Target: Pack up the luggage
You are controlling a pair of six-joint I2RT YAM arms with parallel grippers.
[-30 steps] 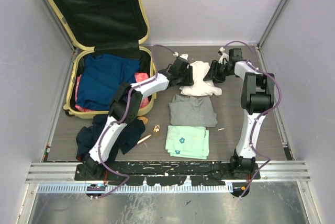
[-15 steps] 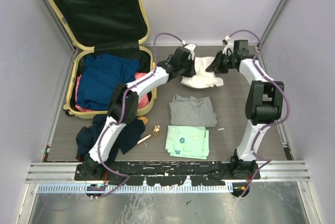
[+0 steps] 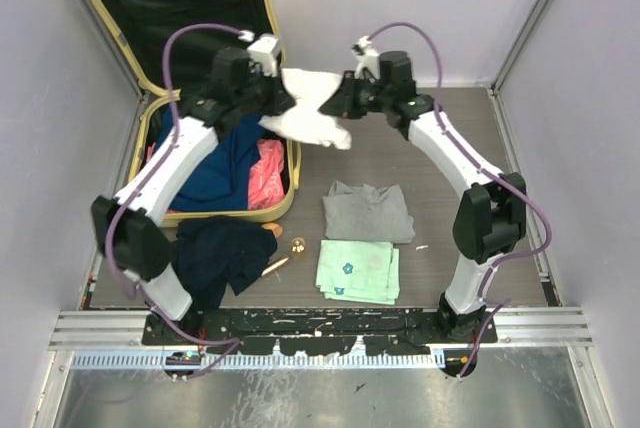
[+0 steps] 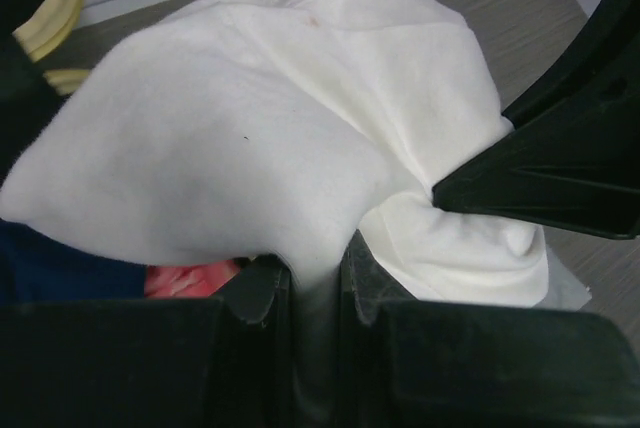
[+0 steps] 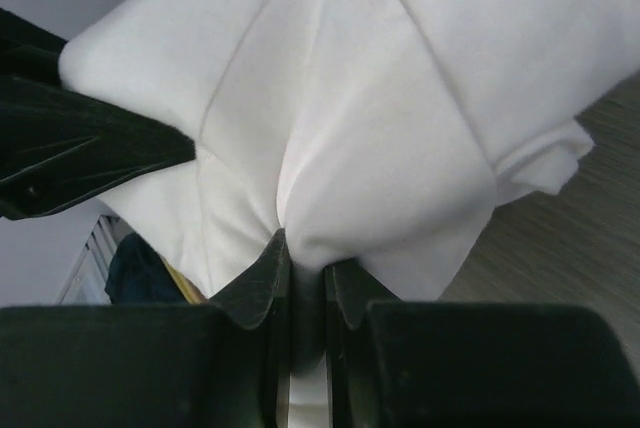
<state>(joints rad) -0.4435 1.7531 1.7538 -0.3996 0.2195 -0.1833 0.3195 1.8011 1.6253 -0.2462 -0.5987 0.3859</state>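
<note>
Both your left gripper (image 3: 277,98) and right gripper (image 3: 337,106) pinch the crumpled white cloth garment (image 3: 312,124), maybe a shirt, aloft; next lower it into the pale-yellow hard-shell suitcase (image 3: 250,215).

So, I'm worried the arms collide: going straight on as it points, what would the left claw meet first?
The white cloth the left claw grips; past that, probably the right claw, facing it from the cloth's other side, though depth is unclear.

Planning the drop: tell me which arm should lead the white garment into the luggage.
Likely left: the left gripper holds the white garment at the luggage rim; the right gripper holds it over the table.
</note>
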